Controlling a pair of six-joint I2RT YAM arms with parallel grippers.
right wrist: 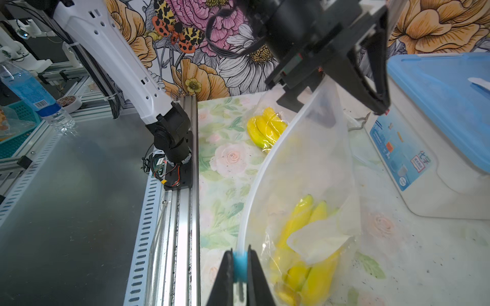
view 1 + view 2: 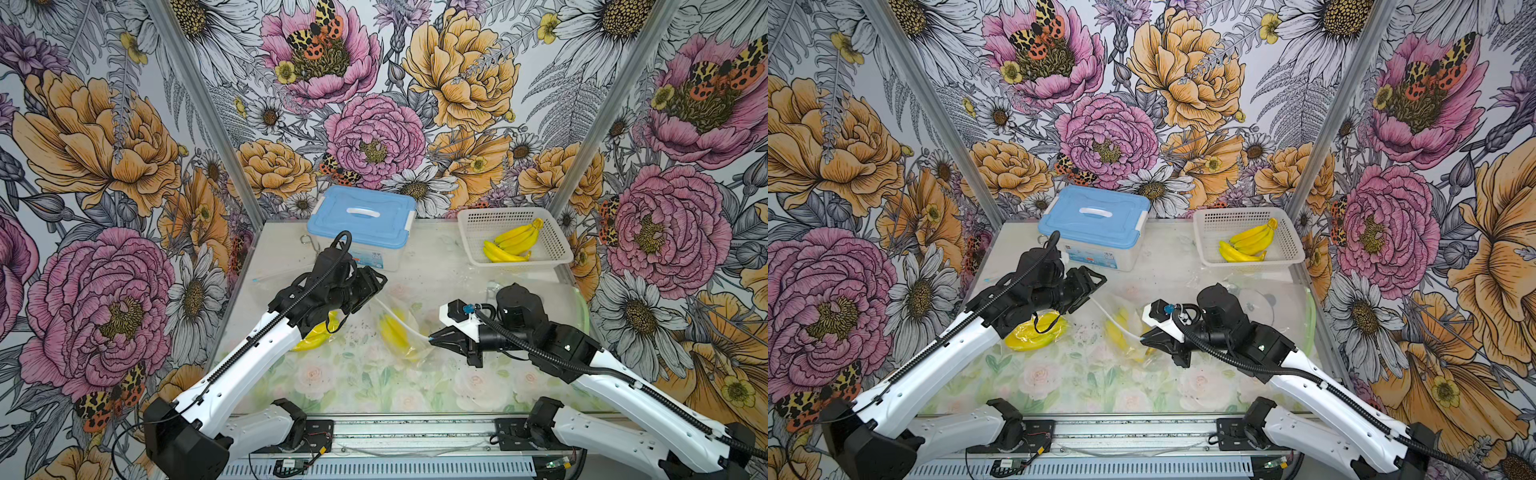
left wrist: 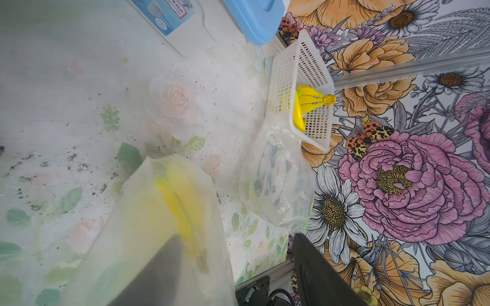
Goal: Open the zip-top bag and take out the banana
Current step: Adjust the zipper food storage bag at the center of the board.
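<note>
Table [image 2: 374, 386]: we noted a pale sheet printed with roses and green leaves, peppered with dark specks around the middle. Wallpaper [image 2: 374, 124] of big pink and orange blooms, daisies and spotted moths covered three walls. Aluminium posts [image 2: 203, 104] stood at the corners.

At upper centre in both top views sat a storage box [image 2: 361, 216] with a blue lid. At upper right was a white basket [image 2: 473, 237] holding a spare bunch [image 2: 513, 243] of bananas.

Writing: the box label [image 1: 397, 151] showed blue print and a few Chinese characters that we could not read. At the upper left of the right wrist view, a bottle [image 1: 29, 92] carried a blue label with a barcode, its words too small to make out.

The zip-top bag [image 1: 313, 159] lay at centre frame with the banana bunch [image 1: 299, 220] inside it. The right claw [image 1: 239, 255] was pinched tight on the blue slider [image 1: 240, 269] of the zip. The left claw [image 3: 237, 238] stood with its fingers well apart, one of them seen through the bag's film; we could not tell whether it gripped the bag. A wrapped bunch [image 2: 311, 336] lay under the left arm, left of centre.
</note>
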